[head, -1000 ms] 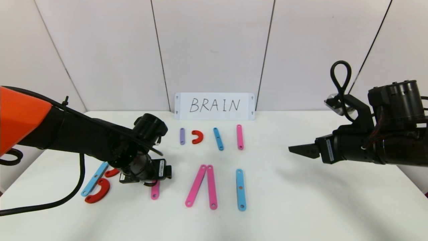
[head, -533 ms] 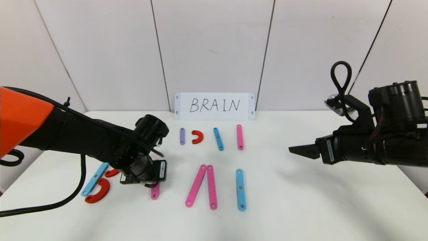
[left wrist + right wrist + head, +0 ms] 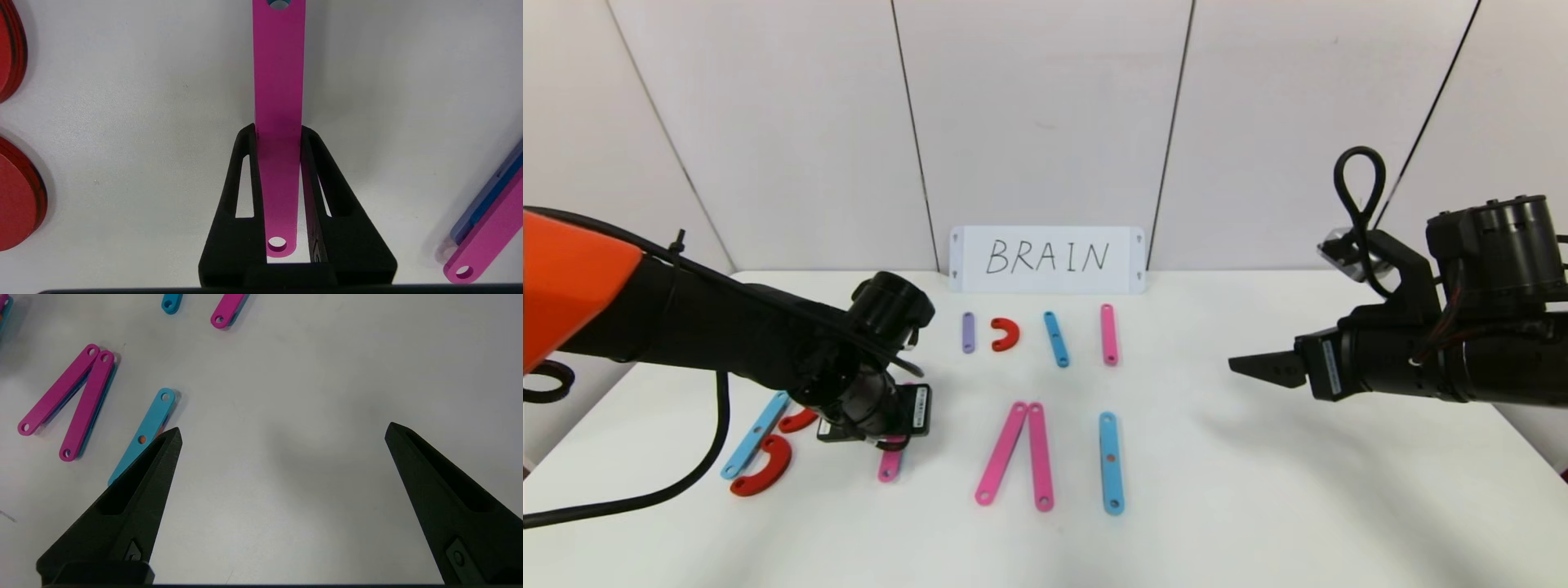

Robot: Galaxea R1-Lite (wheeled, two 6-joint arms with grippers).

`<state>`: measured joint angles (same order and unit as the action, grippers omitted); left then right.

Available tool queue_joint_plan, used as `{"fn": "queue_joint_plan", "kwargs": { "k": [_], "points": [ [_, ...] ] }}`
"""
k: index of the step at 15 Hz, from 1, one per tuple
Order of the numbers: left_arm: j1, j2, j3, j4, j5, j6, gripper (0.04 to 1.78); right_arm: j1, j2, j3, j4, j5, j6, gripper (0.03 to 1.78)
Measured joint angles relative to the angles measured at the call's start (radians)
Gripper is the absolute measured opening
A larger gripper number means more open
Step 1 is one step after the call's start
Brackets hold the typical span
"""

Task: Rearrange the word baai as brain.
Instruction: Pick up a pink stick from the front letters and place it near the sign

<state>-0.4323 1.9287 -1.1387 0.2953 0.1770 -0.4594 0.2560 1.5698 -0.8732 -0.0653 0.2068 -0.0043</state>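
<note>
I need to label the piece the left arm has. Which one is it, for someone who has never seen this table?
Start at the BRAIN sign at the back and come forward to the near row of bars. Left of the pink V, the left tool is shut on a pink bar. It is the only bar that is gripped, lying between the V and the red curves.

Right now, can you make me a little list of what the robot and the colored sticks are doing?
left gripper: shut on pink stick, low over the table
right gripper: open, holding nothing, above the table's right side
sign: says BRAIN, at the back
spare pieces: purple stick, red curve in the back row
table: white
</note>
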Motion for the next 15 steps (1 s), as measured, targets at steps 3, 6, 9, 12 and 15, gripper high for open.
{"fn": "queue_joint_plan", "kwargs": {
  "k": [3,6,9,12,15],
  "points": [
    [-0.002,-0.025,-0.047,-0.001,-0.022,0.085,0.30,-0.012,-0.008,-0.004,0.000,0.000,0.004,1.74],
    [-0.004,-0.030,-0.123,0.005,-0.076,0.170,0.30,-0.018,-0.013,-0.006,0.000,-0.001,0.007,1.74],
    [-0.004,-0.015,-0.200,0.009,-0.148,0.283,0.30,-0.020,-0.014,-0.007,0.000,-0.004,0.008,1.74],
    [-0.003,0.023,-0.290,0.009,-0.226,0.408,0.30,-0.026,-0.021,-0.010,0.000,-0.003,0.010,1.74],
    [-0.003,0.083,-0.403,0.016,-0.287,0.501,0.30,-0.033,-0.023,-0.014,0.000,-0.003,0.010,1.74]
  ]
}}
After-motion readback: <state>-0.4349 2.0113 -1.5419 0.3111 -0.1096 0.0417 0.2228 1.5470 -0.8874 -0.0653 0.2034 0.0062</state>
